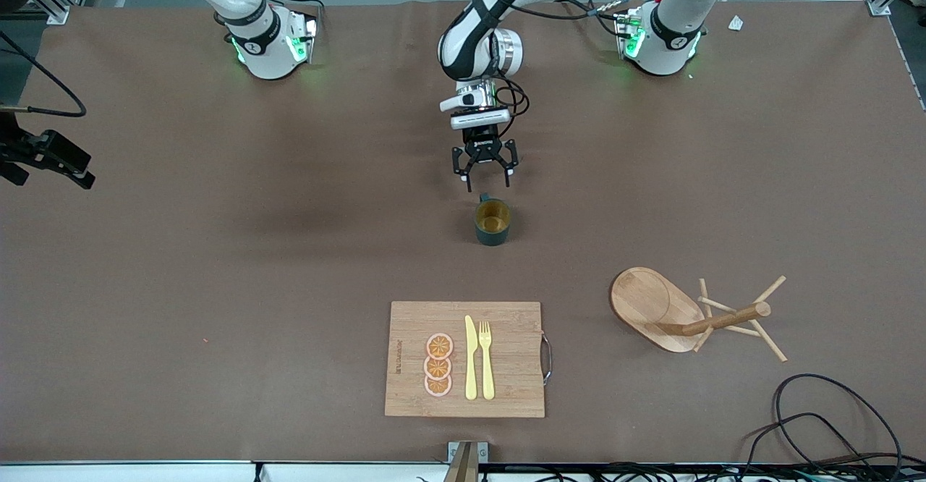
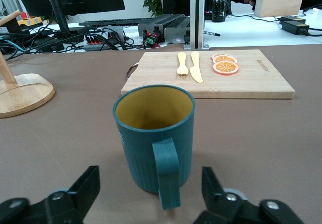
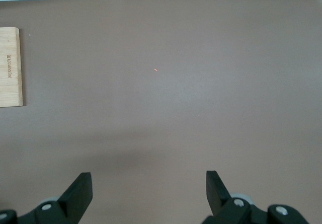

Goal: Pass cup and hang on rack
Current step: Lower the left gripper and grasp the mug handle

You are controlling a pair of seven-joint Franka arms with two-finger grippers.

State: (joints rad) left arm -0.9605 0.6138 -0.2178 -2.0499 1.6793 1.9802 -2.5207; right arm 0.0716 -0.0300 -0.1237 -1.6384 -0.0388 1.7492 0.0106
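Note:
The dark teal cup (image 1: pixel 493 223) stands upright mid-table, yellowish inside, its handle (image 2: pixel 168 176) turned toward the robots' bases. My left gripper (image 1: pixel 485 176) hovers low just on the bases' side of the cup. It is open, its fingers apart on either side of the handle without touching it (image 2: pixel 150 176). The wooden rack (image 1: pixel 655 308) stands upright toward the left arm's end, nearer the front camera than the cup; its base (image 2: pixel 25 95) also shows in the left wrist view. My right gripper (image 3: pixel 149 183) is open over bare table at the right arm's end (image 1: pixel 72 171), holding nothing.
A bamboo cutting board (image 1: pixel 464 359) with a yellow knife, a fork and three orange slices lies nearer the front camera than the cup. Black cables (image 1: pixel 817 417) loop at the table's front corner at the left arm's end.

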